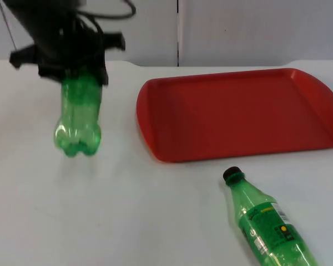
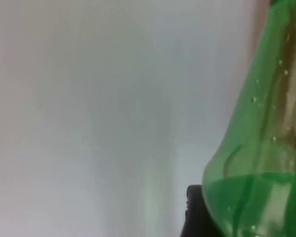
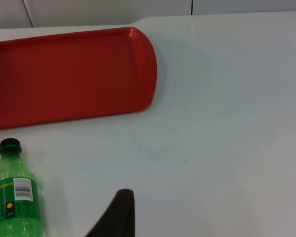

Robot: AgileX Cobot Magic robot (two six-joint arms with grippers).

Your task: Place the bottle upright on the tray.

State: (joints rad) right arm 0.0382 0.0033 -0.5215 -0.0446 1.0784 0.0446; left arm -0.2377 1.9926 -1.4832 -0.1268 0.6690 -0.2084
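1. A labelled green bottle with a black cap lies on its side on the white worktop, just in front of the red tray.
2. The tray sits flat, holding nothing.
3. The left gripper is clenched on an unlabelled green bottle, which hangs base-down above the worktop, left of the tray.

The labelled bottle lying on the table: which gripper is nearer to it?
Right. The right gripper hovers well above the table, on the labelled bottle's side; the left gripper is across the table, holding an unlabelled green bottle off the table.
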